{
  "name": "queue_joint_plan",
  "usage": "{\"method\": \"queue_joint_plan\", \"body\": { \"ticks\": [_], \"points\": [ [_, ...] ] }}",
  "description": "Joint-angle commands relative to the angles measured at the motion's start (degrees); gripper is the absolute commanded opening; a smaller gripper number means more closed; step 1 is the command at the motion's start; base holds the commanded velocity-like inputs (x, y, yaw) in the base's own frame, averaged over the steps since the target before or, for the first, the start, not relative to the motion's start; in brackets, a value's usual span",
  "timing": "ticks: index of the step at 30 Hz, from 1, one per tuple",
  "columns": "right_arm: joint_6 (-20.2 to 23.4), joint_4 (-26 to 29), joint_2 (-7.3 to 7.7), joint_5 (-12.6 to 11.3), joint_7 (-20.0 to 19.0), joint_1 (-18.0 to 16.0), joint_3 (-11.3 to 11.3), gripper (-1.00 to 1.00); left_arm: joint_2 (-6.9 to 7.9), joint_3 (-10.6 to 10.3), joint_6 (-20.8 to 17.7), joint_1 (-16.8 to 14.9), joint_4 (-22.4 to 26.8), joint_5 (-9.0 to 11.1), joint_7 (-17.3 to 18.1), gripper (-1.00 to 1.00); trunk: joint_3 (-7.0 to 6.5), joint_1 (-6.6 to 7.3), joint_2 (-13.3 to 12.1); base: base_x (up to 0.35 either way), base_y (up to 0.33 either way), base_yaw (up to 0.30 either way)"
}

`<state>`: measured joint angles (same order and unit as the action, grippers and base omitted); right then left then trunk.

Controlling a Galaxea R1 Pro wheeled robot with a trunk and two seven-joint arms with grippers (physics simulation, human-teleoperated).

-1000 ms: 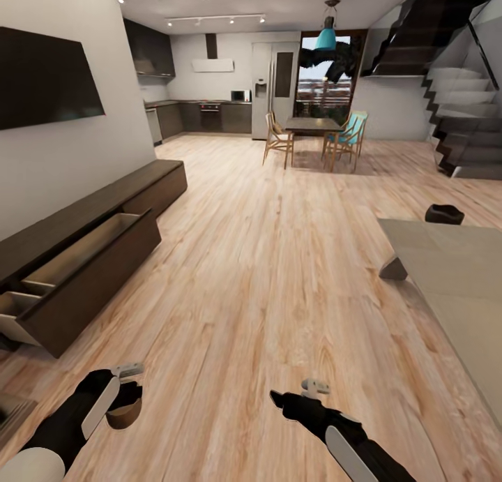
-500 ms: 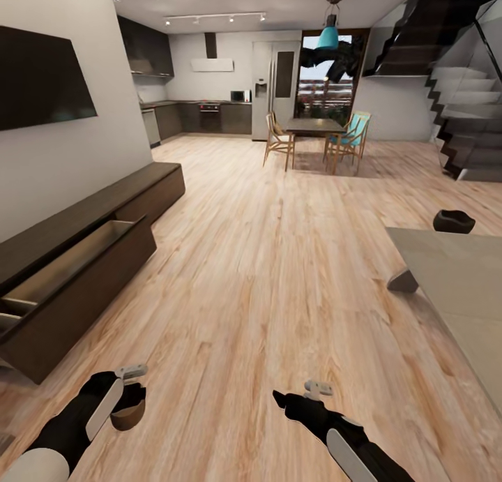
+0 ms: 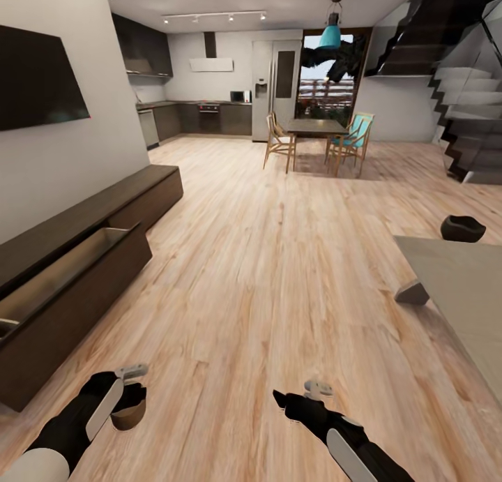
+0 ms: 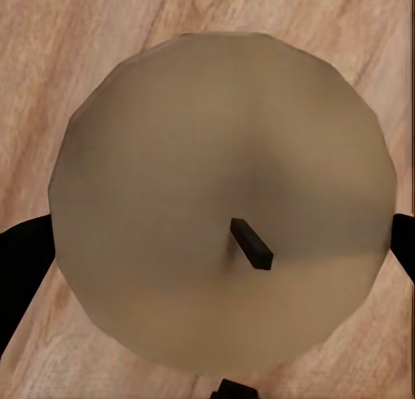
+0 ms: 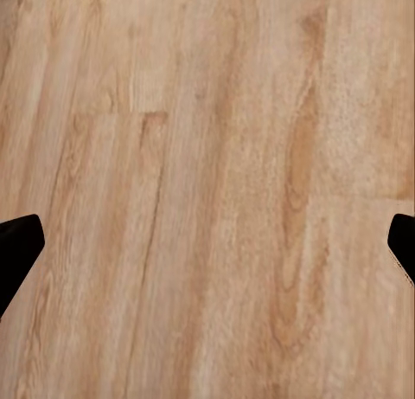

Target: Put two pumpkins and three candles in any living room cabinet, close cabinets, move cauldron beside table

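Observation:
My left gripper (image 3: pixel 130 404) is shut on a tan candle (image 3: pixel 129 416), held low over the wooden floor. In the left wrist view the candle's round top (image 4: pixel 216 191) with its dark wick sits between the two dark fingers (image 4: pixel 19 269). My right gripper (image 3: pixel 281 400) is open with nothing in it, its fingertips (image 5: pixel 17 247) wide apart over bare floor. The long dark-brown cabinet (image 3: pixel 132 203) runs along the left wall with one drawer (image 3: pixel 66 269) pulled out. The black cauldron (image 3: pixel 462 228) stands on the floor at the far corner of the grey table (image 3: pixel 460 287). The pumpkins are out of view.
A black TV (image 3: pixel 35 77) hangs on the left wall above the cabinet. Ahead lie open wooden floor (image 3: pixel 279 259), then a dining table with chairs (image 3: pixel 314 140), the kitchen units (image 3: pixel 202 116) and a staircase (image 3: pixel 467 119) at the right.
The whole view has shifted: the cabinet slides off to the left and the table and cauldron to the right, so the camera has moved. Both arms keep their pose, the candle still held.

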<state>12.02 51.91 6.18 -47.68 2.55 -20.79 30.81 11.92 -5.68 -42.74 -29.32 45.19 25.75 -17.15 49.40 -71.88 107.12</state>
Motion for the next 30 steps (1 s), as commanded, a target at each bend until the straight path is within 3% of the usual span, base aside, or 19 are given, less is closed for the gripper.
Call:
{"method": "queue_joint_plan", "body": {
  "ticks": [1, 14, 30],
  "points": [
    [0.1, 0.1, 0.06, -0.4, 0.3, 0.0, 0.2, 1.0, 0.06, -0.3, -0.2, 0.0, 0.1, 0.4, -0.6, -1.0, 0.02, -0.02, 0.0, 0.285, 0.0, 0.0],
    [0.1, 0.1, 0.06, -0.4, 0.3, 0.0, 0.1, 1.0, -0.95, -0.4, -0.1, 0.0, 0.0, 0.4, -0.6, -1.0, -0.92, -0.02, 0.0, 0.285, 0.0, 0.0],
    [0.1, 0.1, 0.06, -0.4, 0.2, 0.0, 0.1, 1.0, -1.03, -0.4, -0.1, 0.0, 0.0, 0.4, -0.6, -1.0, -1.01, -0.02, 0.0, 0.285, 0.0, 0.0]
  ]
}}
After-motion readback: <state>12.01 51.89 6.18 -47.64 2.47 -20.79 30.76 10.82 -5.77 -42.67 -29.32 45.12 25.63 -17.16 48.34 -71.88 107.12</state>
